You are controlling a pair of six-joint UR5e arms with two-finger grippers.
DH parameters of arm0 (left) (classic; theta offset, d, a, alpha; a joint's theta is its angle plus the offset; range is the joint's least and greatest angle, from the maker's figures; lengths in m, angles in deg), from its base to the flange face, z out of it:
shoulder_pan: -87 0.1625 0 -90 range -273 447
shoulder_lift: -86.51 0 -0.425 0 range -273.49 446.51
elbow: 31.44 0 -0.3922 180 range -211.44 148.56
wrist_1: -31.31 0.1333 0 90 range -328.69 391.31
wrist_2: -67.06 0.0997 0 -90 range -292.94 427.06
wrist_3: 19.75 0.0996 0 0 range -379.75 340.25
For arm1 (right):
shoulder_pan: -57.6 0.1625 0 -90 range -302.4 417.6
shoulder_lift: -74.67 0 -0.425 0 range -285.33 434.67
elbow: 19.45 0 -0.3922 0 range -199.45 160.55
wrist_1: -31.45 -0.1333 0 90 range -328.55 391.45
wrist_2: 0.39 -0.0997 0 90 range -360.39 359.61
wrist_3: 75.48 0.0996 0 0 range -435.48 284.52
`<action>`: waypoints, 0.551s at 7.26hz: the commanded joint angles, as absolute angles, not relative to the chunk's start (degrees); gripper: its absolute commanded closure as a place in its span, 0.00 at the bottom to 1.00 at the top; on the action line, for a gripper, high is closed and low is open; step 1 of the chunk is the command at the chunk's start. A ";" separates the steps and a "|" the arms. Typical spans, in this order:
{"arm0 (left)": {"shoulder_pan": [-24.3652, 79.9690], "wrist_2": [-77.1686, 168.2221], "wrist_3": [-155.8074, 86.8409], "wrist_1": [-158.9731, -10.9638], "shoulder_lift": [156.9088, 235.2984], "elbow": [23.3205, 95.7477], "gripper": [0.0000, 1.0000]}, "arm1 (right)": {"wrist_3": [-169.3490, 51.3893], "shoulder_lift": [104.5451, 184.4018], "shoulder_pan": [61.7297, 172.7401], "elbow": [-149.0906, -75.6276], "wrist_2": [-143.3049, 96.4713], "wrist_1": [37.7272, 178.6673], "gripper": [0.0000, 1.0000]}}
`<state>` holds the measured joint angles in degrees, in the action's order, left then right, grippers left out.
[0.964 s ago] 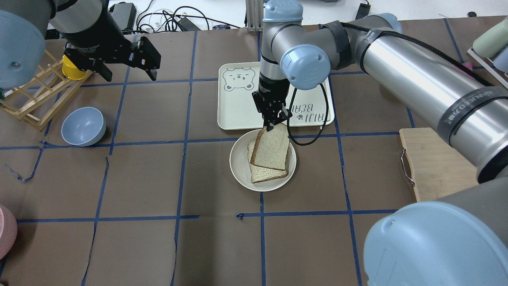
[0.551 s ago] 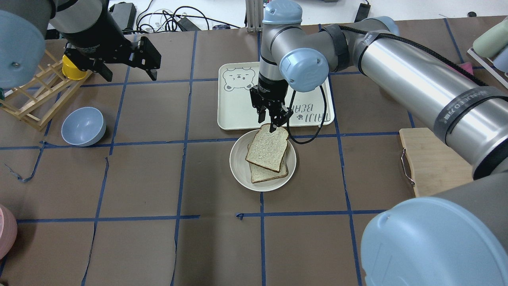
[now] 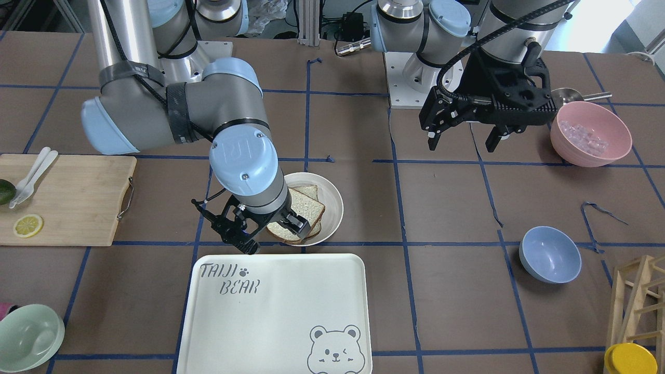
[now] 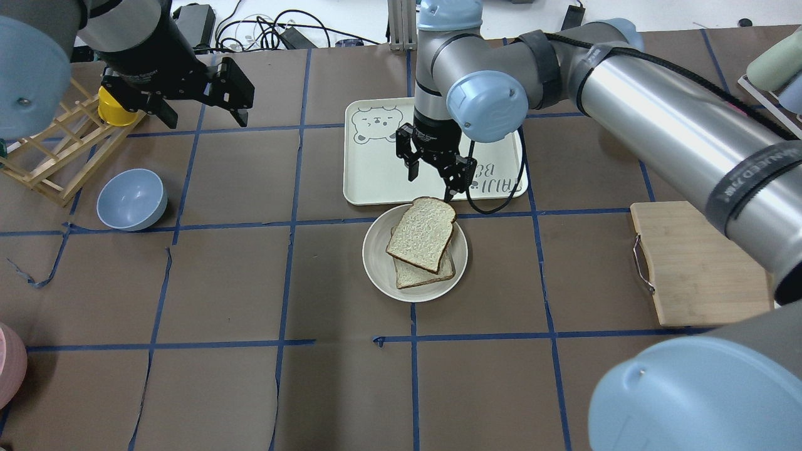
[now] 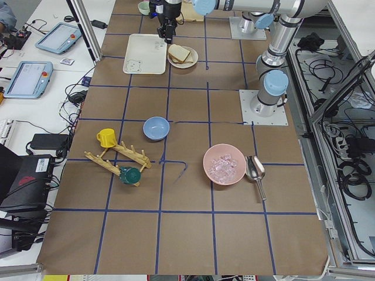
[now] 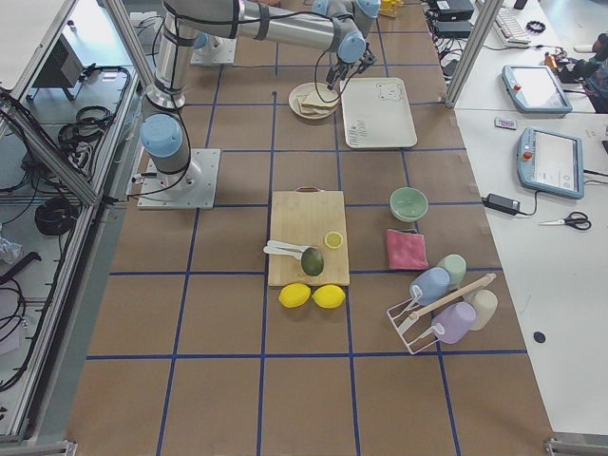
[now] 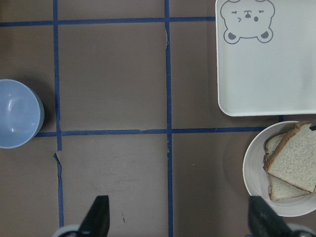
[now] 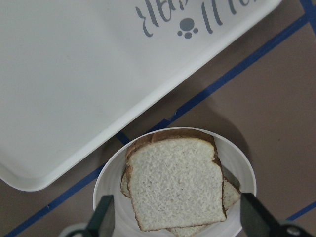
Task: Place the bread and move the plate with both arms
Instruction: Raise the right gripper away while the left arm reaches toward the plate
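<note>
the pale speckled, brown-crusted bread slice (image 4: 421,232) lies atop another slice (image 4: 418,275) in the round cream-white plate (image 4: 378,270), so placing looks done. the right gripper (image 4: 432,181) hangs open and empty just beyond it; the left gripper (image 4: 202,118), also open, is well apart. moving the plate remains.

Bread (image 8: 175,186) atop second slice (image 8: 230,194), in plate (image 8: 241,165)

Bright, even overhead light, soft short shadows, all views sharp throughout.
</note>
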<state>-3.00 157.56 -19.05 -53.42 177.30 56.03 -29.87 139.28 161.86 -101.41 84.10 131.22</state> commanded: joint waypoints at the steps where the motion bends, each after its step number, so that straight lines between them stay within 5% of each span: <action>1: -3.00 157.59 -19.05 -53.42 177.30 56.02 0.00 | -46.88 146.18 154.33 -101.80 86.00 130.60 0.00; 4: -3.00 157.85 -19.05 -53.42 177.30 56.02 0.00 | -61.92 153.40 149.54 -105.05 89.40 128.05 0.00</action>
